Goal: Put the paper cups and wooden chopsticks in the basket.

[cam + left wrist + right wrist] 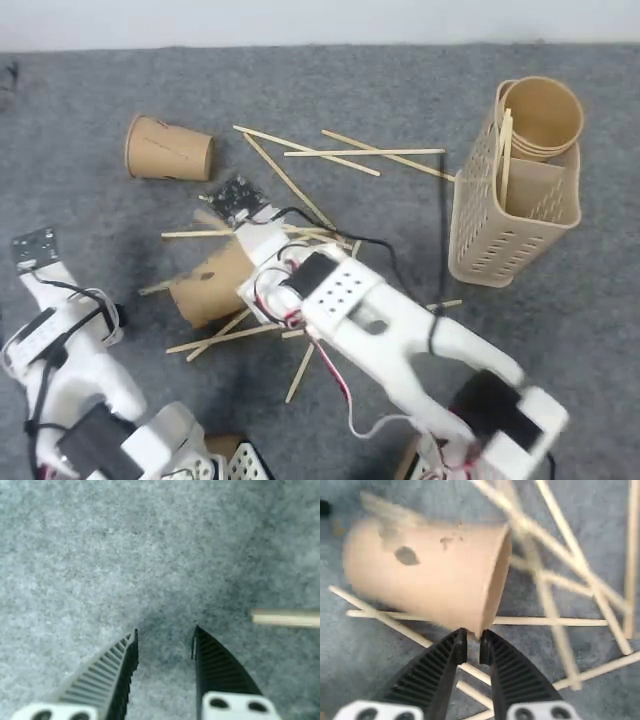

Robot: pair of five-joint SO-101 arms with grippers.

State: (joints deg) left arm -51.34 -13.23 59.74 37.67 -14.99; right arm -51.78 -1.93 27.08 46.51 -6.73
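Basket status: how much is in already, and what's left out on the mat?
Done: stacked paper cups and upright chopsticks stand in the basket. In hand: the right gripper pinches the rim of the spotted paper cup; the left gripper is open over grey mat. Left: that cup, the far paper cup lying on its side, and the scattered chopsticks.
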